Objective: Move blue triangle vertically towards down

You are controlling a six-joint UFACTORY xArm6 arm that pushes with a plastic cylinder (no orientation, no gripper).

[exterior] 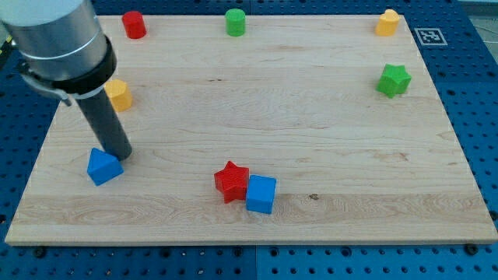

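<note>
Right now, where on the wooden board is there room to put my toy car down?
The biggest bare patch is the board's middle, between the green cylinder on top, the green star at right, and the red star touching the blue cube below. The bottom-right corner is bare too. It is crowded at left: my tip sits against the blue triangle, by the yellow block.

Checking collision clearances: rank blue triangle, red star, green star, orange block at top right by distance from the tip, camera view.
From my tip:
1. blue triangle, touching or nearly, the view's lower left
2. red star, bottom centre, beside the blue cube
3. green star, the view's right
4. orange block, top right corner
</note>
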